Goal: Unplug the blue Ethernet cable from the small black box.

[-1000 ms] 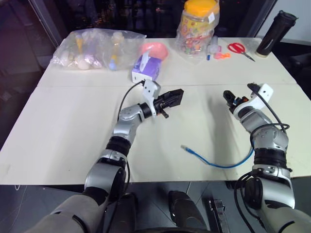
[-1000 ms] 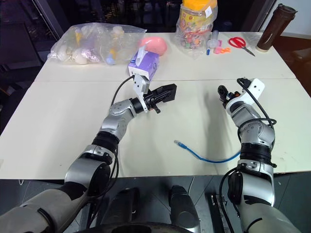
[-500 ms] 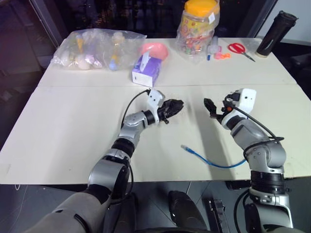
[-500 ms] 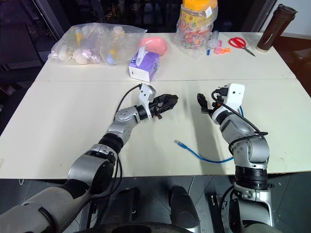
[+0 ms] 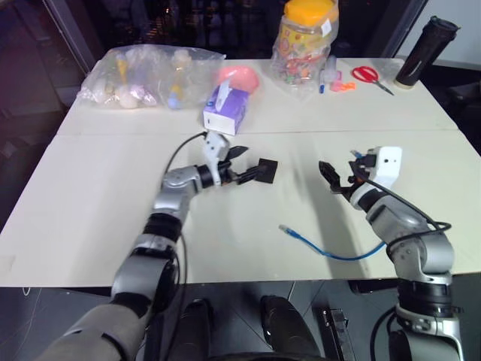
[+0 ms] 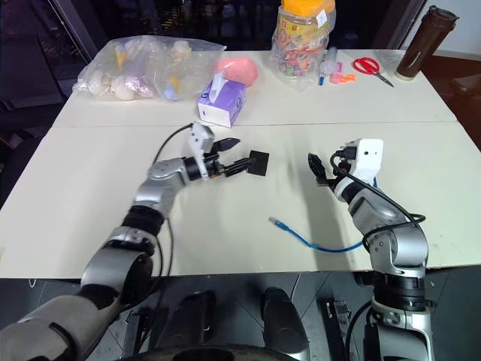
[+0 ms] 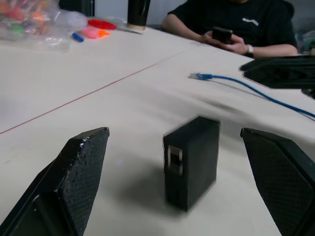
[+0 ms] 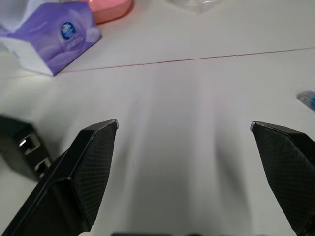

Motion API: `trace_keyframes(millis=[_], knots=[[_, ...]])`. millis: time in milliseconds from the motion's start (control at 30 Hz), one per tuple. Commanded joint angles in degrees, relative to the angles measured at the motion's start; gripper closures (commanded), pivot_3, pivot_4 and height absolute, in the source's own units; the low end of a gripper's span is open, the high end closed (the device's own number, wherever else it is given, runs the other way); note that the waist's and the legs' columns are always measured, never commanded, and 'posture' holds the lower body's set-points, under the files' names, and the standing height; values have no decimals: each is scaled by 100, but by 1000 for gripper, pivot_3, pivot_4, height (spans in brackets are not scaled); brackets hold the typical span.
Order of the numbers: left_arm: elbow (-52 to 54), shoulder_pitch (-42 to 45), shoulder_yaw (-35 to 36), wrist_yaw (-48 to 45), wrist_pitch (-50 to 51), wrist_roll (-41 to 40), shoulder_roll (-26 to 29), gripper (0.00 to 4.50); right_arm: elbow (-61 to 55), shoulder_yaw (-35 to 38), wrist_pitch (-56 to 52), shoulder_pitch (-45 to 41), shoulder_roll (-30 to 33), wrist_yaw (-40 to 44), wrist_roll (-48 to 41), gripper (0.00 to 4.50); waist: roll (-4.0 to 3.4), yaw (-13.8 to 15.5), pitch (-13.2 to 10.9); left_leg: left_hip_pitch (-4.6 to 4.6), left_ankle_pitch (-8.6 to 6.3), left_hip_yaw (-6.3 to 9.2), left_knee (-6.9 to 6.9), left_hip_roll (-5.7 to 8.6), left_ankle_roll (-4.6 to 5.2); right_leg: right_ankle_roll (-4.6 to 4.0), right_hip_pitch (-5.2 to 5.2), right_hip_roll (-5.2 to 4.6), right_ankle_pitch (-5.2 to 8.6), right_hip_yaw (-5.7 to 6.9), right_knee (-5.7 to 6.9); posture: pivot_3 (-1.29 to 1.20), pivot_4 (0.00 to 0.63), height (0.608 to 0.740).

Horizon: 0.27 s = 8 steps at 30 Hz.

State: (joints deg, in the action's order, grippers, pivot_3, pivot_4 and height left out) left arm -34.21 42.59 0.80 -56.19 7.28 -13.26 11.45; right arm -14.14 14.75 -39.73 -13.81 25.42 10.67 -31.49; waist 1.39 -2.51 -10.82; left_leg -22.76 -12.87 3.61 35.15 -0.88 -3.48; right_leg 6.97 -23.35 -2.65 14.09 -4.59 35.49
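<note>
Inspection from my station: my left gripper [image 7: 177,182] has its jaws spread wide, and the small black box [image 7: 192,167] stands on the white table [image 5: 113,195] just ahead of them, in line with the gap, touching neither finger. I see the box's port on the side turned toward the left jaws, and nothing is plugged into it. My right gripper [image 8: 184,167] also has its jaws fully apart with nothing between them, hovering above bare tabletop. I see the blue cable [image 5: 331,252] lying loose on the table, well apart from the box; its clear-plugged end [image 5: 288,229] rests below and to the inner side of the right jaws, and the cord curves back toward the table's near edge under my right arm. I note a purple tissue box [image 5: 225,109] beyond the left jaws, farther across the table, with a pink object [image 5: 240,77] behind it. Seen past the left jaws, a person in a black shirt [image 7: 231,24] sits at the far table edge holding a phone.
</note>
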Motion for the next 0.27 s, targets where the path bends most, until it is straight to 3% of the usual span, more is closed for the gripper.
trace_keyframes(millis=[33, 267], knots=[[1171, -283, 8, -64, 706, -281, 323, 34, -542, 179, -83, 210, 221, 248, -110, 0, 0, 11, 0, 1, 0, 0, 1, 0, 0, 0, 1, 0, 0, 0, 0, 0, 150, 739], [2802, -1101, 278, 173, 2123, -898, 1034, 34, -1374, 140, -201, 1012, 597, 716, -116, 0, 0, 23, 0, 7, 0, 0, 7, 0, 0, -2, 12, -3, 1, 1, -2, 0, 150, 739]])
